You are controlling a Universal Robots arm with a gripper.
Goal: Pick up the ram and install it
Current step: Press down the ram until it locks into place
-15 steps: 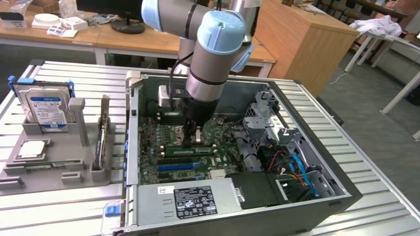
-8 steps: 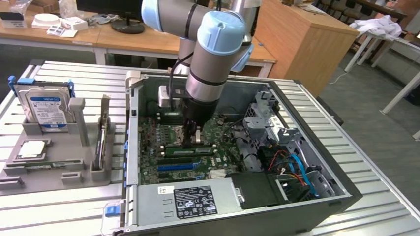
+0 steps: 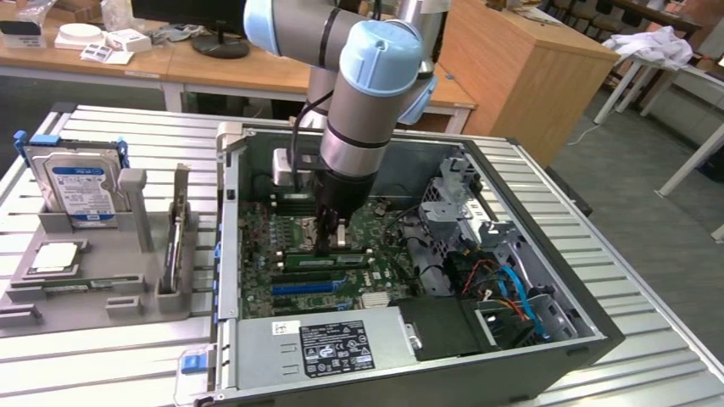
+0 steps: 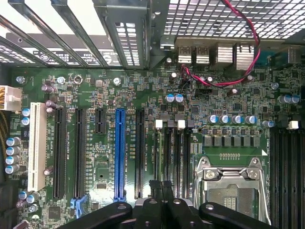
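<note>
gripper [image 3: 336,248]: closed, nothing seen held, down inside open computer case [image 3: 543,339] | ram [image 3: 325,259]: green stick lying in motherboard [image 3: 271,284] slot right under gripper | hard drive [image 3: 81,188]: upright in grey holder [image 3: 68,292] on counter [image 3: 102,356]

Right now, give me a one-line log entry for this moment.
hand: shut, down inside the PC case | ram: lying in a motherboard slot under the hand | hard drive: standing in its rack
</note>
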